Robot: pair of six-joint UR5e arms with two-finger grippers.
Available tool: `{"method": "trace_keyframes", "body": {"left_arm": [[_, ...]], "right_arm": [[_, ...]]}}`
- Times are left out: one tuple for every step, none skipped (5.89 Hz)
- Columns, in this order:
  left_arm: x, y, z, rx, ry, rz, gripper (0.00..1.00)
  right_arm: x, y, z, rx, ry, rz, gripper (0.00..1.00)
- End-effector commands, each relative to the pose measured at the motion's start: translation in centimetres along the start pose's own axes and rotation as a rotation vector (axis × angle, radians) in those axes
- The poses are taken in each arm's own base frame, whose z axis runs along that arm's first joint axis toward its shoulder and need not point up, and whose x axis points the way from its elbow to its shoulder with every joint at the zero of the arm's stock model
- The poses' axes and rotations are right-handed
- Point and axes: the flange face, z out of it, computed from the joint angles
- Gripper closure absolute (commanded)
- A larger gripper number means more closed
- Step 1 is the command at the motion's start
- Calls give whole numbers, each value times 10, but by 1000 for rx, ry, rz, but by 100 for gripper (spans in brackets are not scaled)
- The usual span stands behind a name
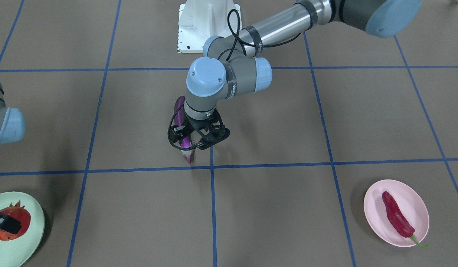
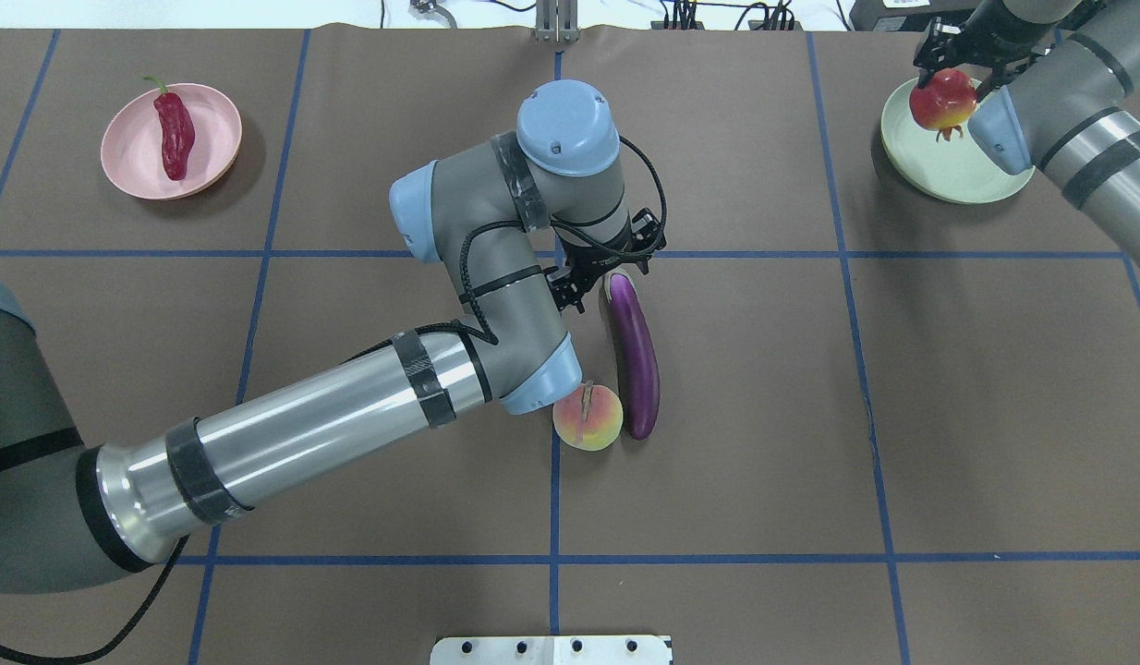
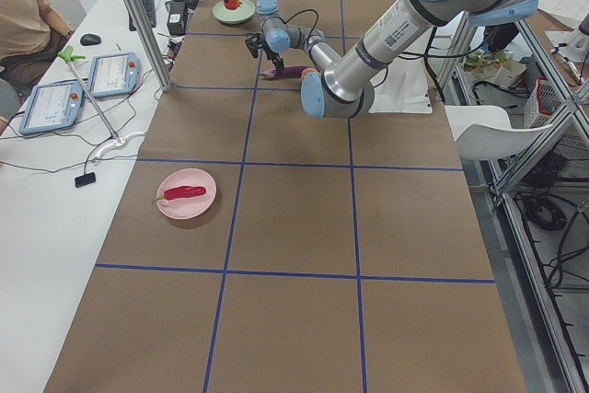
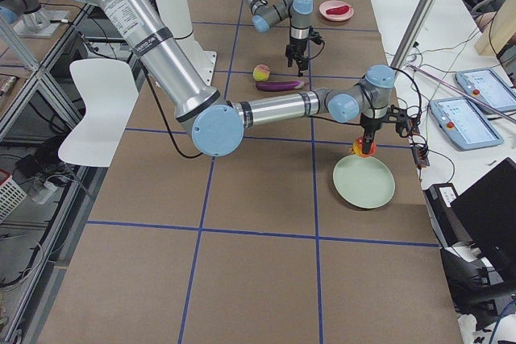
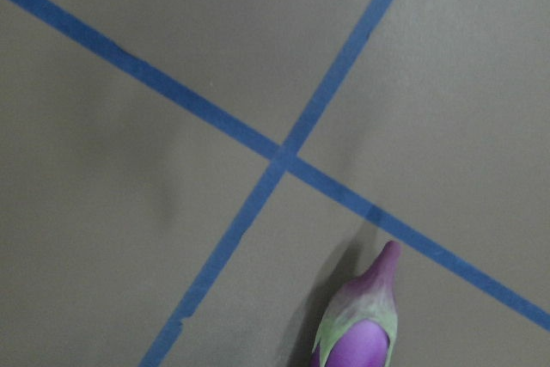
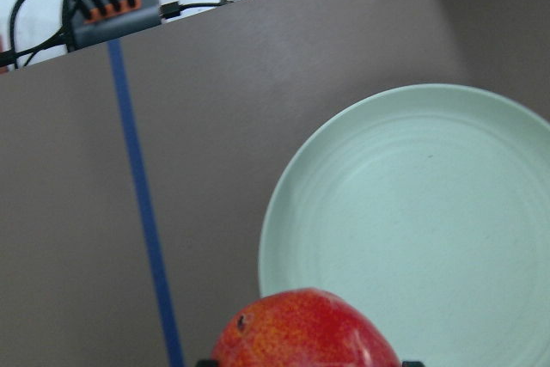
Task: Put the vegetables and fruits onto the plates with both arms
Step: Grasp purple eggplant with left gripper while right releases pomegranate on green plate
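Left tool (image 1: 192,145): we record it pointing straight down, jaws spread, poised over the stem end of the eggplant (image 2: 636,360) and grasping nothing. We judge the stem end was chosen because the slim neck fits between the jaws and keeps them clear of the peach. Eggplant: lying flat on the bench (image 2: 810,416) near its middle, on no plate. Peach (image 2: 588,417): just beside the eggplant's blunt end, perhaps touching it. It is partly hidden under the left arm's joint in the overhead view and is likewise unplated. Right tool (image 2: 946,78): clenched on the red fruit (image 2: 942,102), which we log as held above the pale green plate (image 2: 949,171) rather than resting in it, since the wrist view shows the plate's bare face well below. We read this as a carry about to end in a set-down. Pink plate (image 2: 210,139): at the far corner on the robot's left, holding the chili pepper (image 2: 174,139) lengthwise with its green stem past the rim; we count that item done. Sorting, as we judge it: vegetables to pink, fruits to green, so the eggplant should go beside the chili.
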Motion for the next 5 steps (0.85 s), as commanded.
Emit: {"method": "trace_keyframes", "body": {"left_arm": [[9,18,20,16,-23,48,1],[8,29,29,15,-35,82,1],[7,28,32,20,-39,85,3],[7,30,36,27,-44,105,6],[5,29,41,27,-55,102,6]], "right_arm": [[25,-12,23,40,73,5,100],[25,-11,32,33,79,1,100],[23,-8,35,30,81,-6,73],[19,-4,40,55,89,-26,1],[18,-2,40,62,85,-36,0]]}}
